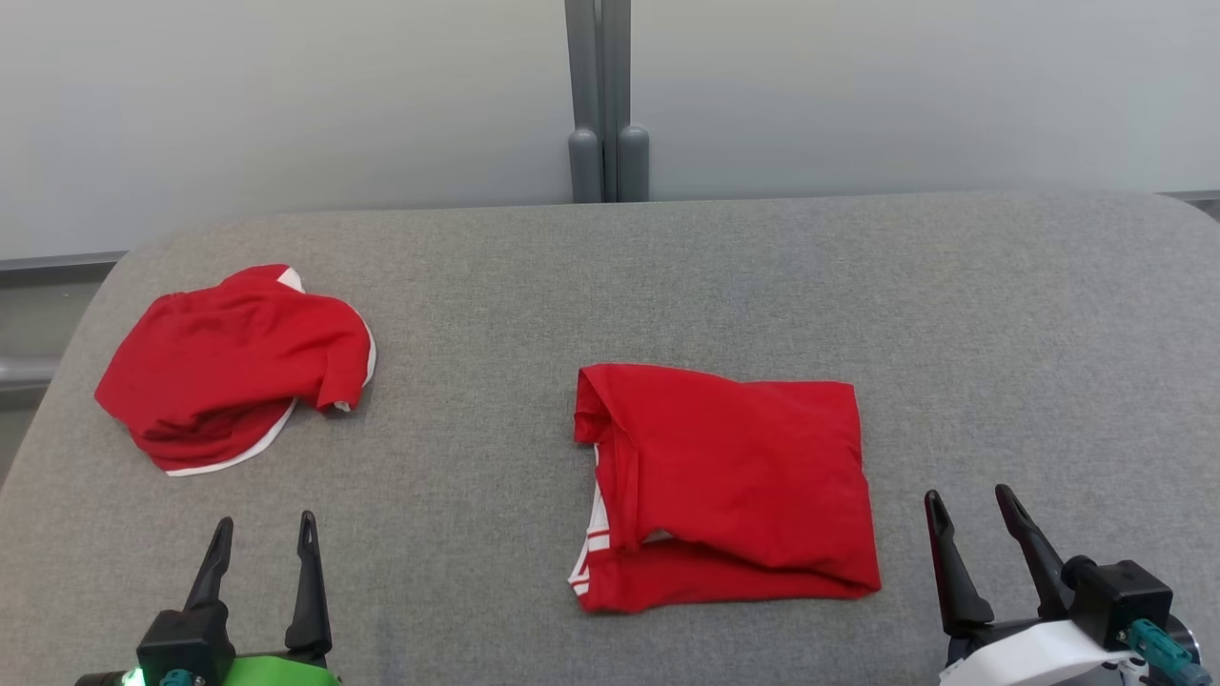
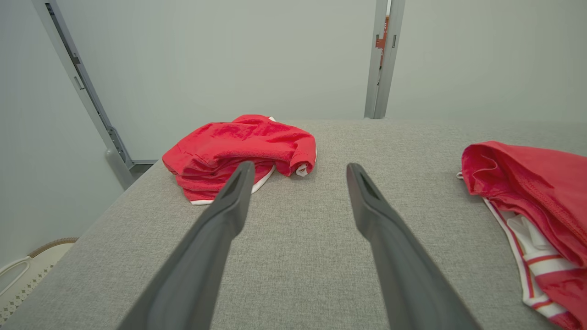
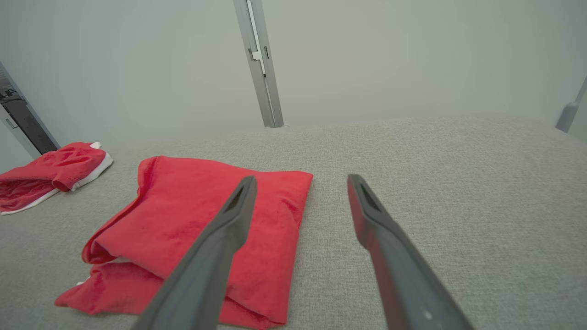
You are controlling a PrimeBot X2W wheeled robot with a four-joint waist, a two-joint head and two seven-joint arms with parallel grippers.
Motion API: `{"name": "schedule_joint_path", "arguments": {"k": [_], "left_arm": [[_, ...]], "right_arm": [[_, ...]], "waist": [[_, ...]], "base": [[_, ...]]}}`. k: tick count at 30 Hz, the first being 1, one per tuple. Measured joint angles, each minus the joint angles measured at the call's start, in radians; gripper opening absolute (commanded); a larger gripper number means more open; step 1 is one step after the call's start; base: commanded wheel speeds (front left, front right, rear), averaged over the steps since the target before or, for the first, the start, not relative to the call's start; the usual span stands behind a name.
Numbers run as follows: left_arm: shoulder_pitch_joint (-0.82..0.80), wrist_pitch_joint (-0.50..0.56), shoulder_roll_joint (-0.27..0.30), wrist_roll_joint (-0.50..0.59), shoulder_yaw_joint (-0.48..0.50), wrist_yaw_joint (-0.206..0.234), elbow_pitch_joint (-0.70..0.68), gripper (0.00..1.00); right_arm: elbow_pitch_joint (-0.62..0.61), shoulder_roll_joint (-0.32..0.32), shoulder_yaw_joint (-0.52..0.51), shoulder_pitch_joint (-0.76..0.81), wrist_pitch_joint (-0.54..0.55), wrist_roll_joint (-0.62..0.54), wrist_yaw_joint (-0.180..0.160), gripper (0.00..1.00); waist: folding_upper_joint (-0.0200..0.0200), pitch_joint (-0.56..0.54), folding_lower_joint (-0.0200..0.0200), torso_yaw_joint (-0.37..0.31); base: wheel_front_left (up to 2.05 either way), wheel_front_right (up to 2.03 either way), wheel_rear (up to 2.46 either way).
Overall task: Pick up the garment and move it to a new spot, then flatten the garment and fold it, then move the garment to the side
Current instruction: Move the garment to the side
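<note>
Garment (image 1: 724, 486) being seen folded just left of right end effector (image 1: 967, 493) | it and left end effector (image 1: 265, 519) being held spread, empty, judged readied for side move

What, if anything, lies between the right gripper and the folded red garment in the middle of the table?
Nothing visible. Bare grey tabletop separates the right gripper, jaws open, from the folded red garment to its left. The crumpled red garment lies far off on the table's left side, near the left gripper.
</note>
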Motion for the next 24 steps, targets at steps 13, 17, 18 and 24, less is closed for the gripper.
{"name": "schedule_joint_path", "arguments": {"k": [13, 17, 18, 24], "left_arm": [[-0.004, 0.0, 0.0, 0.002, 0.0, 0.002, -0.005, 1.0], [-0.026, 0.0, 0.0, 0.002, -0.011, 0.002, -0.005, 1.0], [-0.03, 0.0, -0.001, 0.002, -0.014, 0.001, -0.004, 1.0], [-0.045, 0.0, -0.002, -0.001, -0.025, 0.0, 0.001, 1.0]], "right_arm": [[0.072, -0.042, 0.043, -0.154, 0.034, -0.005, 0.0, 1.0], [0.134, -0.06, 0.064, -0.25, 0.085, -0.004, 0.0, 1.0], [0.152, -0.063, 0.07, -0.271, 0.089, -0.001, 0.0, 1.0], [0.29, -0.077, 0.106, -0.36, 0.131, 0.021, 0.0, 1.0]], "waist": [[0.0, 0.02, 0.0, -0.004], [0.0, 0.04, 0.0, 0.001], [0.0, 0.045, 0.0, 0.003], [0.0, 0.072, 0.0, 0.024]], "base": [[0.0, 0.0, 0.0], [0.0, 0.0, 0.0], [0.0, 0.0, 0.0], [0.0, 0.0, 0.0]]}}
